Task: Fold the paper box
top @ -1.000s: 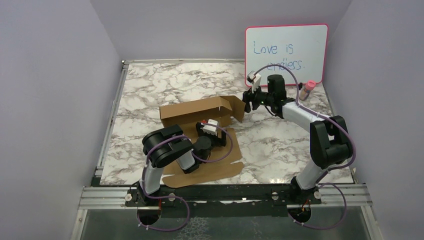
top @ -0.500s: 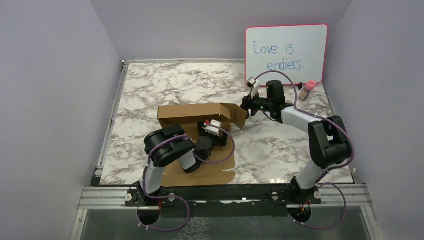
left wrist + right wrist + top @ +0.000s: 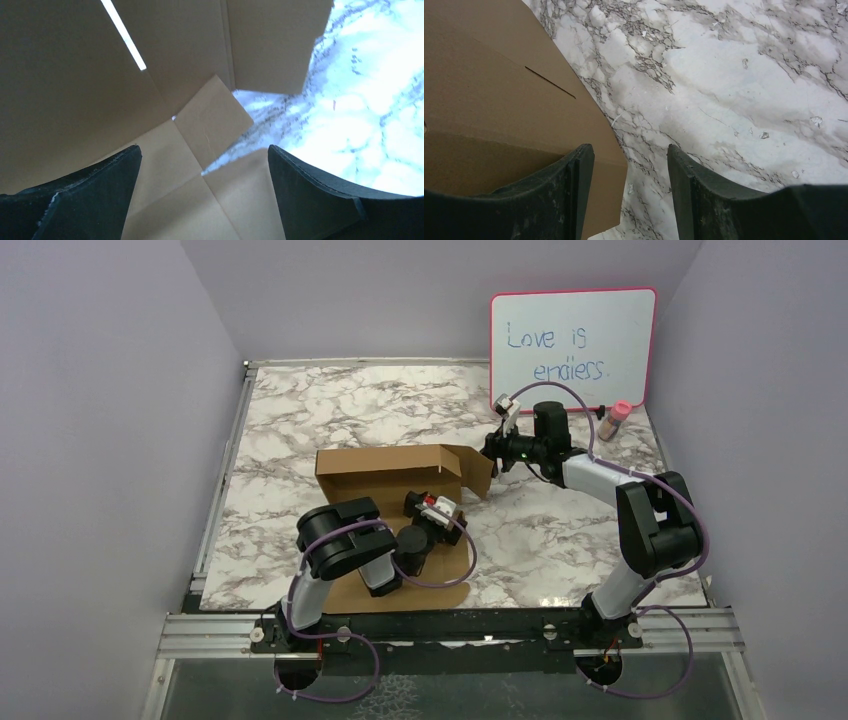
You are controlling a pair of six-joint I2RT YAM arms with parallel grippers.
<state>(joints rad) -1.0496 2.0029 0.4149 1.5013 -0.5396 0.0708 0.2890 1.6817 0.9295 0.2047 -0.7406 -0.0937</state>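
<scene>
Raising the walls of box (image 3: 385, 468), placed mid-table (image 3: 330, 400) with back wall upright, end flap (image 3: 478, 472) angled outward at right, front panel flat toward the arm bases. Noted: left gripper (image 3: 432, 508) released, jaws wide, hovering over the box floor near corner tab (image 3: 212, 117), grasping nothing. Noted: right gripper (image 3: 492, 452) unclenched, jaws partly apart, poised at end flap, with cardboard edge just entering the gap in wrist view, not pinched. Judged best handling: press floor down beside the crease with left fingers to stop sliding, then push end flap inward with the right, keeping corner tab tucked inside the wall, not trapped outside; go slowly, light cardboard being likely to skid on marble or spring back. Also present: whiteboard (image 3: 572, 345) leaning at far right, bottle (image 3: 617, 420) just beside it, both well apart from box. Possible obstruction: left arm (image 3: 345, 540) lying over front panel, blocking its lift until withdrawn.
</scene>
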